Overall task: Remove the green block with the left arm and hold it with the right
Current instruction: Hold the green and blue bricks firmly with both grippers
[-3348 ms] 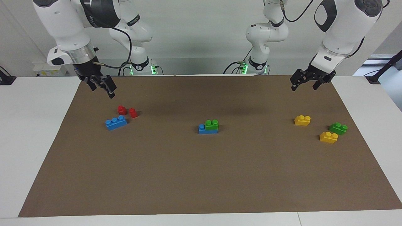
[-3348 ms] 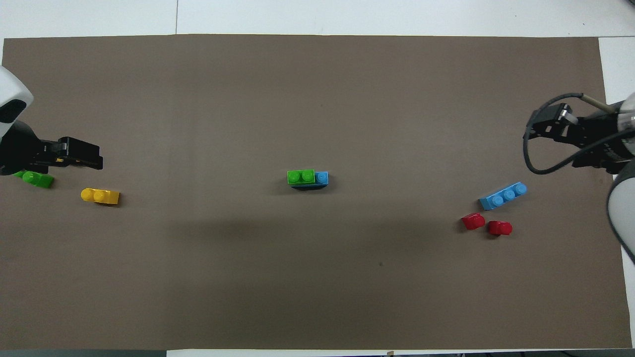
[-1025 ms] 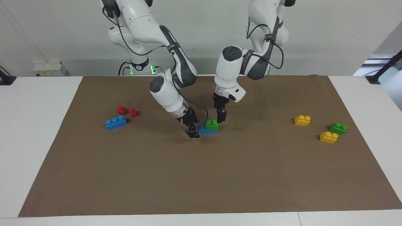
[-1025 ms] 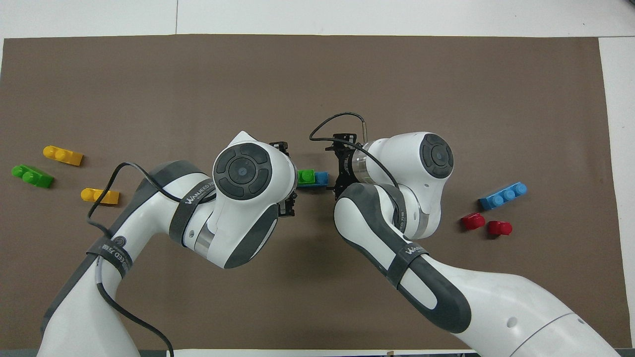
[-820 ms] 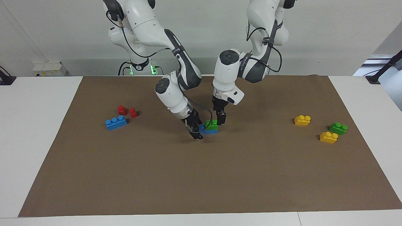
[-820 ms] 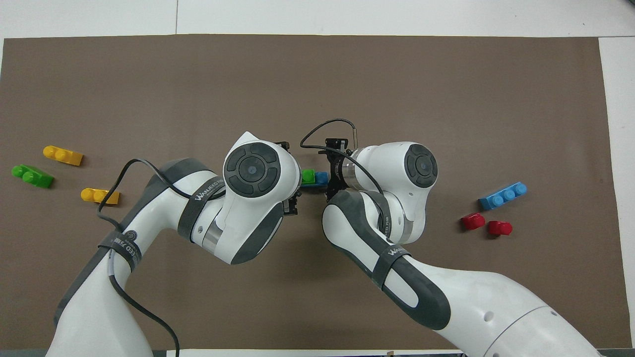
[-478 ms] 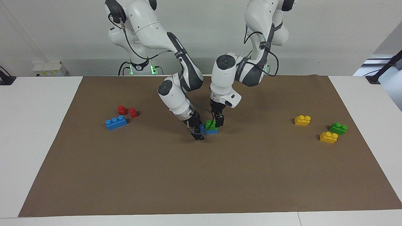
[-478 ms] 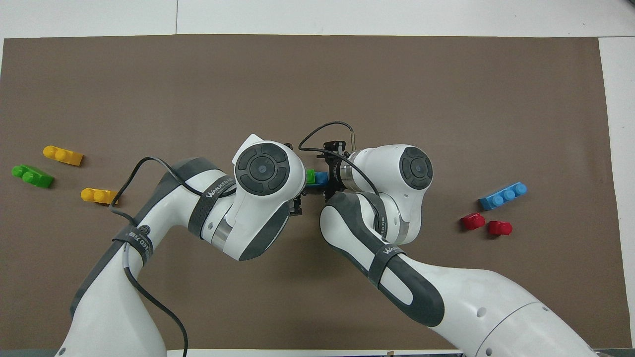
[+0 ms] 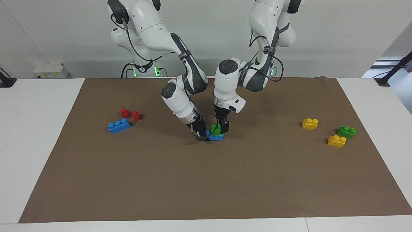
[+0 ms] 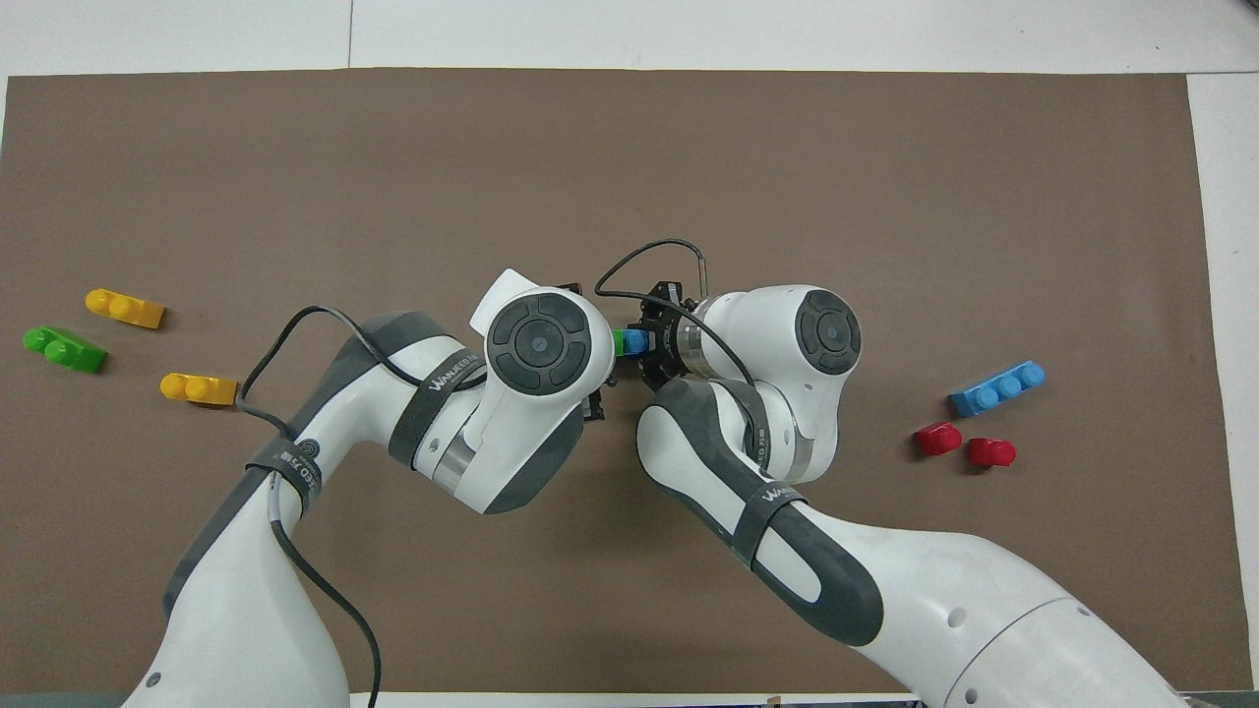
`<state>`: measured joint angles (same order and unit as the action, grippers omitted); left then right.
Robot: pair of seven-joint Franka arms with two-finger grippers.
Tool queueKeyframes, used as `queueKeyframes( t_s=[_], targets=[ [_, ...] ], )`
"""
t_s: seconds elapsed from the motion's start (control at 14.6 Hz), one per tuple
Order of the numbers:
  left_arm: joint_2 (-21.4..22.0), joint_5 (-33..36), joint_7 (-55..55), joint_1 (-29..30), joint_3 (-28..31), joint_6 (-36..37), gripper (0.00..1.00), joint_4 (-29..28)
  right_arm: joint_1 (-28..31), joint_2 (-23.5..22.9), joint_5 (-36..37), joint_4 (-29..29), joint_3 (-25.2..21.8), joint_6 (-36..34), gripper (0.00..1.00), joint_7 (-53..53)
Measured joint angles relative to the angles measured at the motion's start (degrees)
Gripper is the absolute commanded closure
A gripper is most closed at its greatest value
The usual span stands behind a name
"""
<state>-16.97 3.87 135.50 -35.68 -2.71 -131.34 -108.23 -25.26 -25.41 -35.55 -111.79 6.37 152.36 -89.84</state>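
Both claws have closed in on the green block (image 9: 216,129), which sits stacked on a blue brick (image 9: 216,137) mid-desk. Left claw (image 9: 221,127) is above the block; right claw (image 9: 201,132) is low at the blue brick's end. Whether either claw is pinching yet cannot be told. Block not separated, so the pull-off remains. Bricks are glossy moulded plastic with round studs; brown mat (image 9: 206,180) looks matte. Another green brick (image 9: 346,131) lies by yellow bricks (image 9: 336,140) toward the left arm's end.
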Motion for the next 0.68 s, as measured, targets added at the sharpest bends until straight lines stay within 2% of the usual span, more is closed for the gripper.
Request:
queueKeyframes(
  t_s=[0.34,0.48,0.55,0.61,0.68],
  targets=[
    [-0.3,0.4,1.2,-0.2,0.0,-1.2,0.0,0.0,0.0,0.0,0.0,0.0,0.0,0.0,1.0,0.0],
    [-0.6,1.2,1.7,-0.2,0.0,-1.7,0.05,-0.2,0.0,0.0,0.0,0.0,0.0,0.0,1.0,0.0],
    [-0.9,1.6,1.9,-0.2,0.0,-1.8,0.11,-0.1,0.0,0.0,0.0,0.0,0.0,0.0,1.0,0.0],
    [-1.1,2.0,2.0,-0.2,0.0,-1.9,0.24,-0.2,0.0,0.0,0.0,0.0,0.0,0.0,1.0,0.0],
    [-1.2,2.7,2.1,-0.2,0.0,-1.9,0.47,-0.2,0.0,0.0,0.0,0.0,0.0,0.0,1.0,0.0]
  ],
)
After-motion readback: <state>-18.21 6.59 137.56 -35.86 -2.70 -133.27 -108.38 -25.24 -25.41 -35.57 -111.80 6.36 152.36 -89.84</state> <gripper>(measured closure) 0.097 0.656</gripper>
